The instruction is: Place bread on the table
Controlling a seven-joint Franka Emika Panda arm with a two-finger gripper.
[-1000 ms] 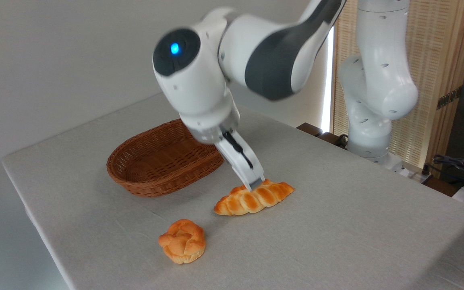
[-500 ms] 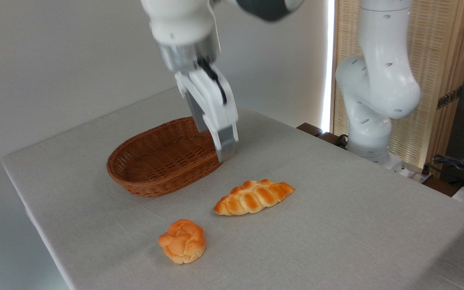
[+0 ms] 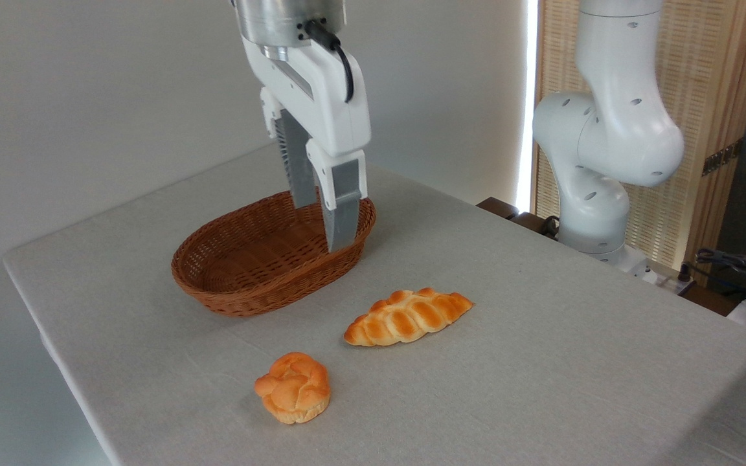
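Lying flat on the table (image 3: pixel 574 362), the bread (image 3: pixel 408 316) sits below and to the right of the gripper (image 3: pixel 322 223), well apart from it and touched by nothing. Its long axis runs from lower left to upper right, one tapered end toward the round bun (image 3: pixel 293 387), the other toward the arm's base. The gripper hangs high above the table, in front of the right end of the wicker basket (image 3: pixel 230 285), which holds nothing; its fingers are wide open and grip nothing. Judging by this, the placing step is still to come and the task not yet complete; the next move probably calls for a return to the bread, without brushing the basket rim.
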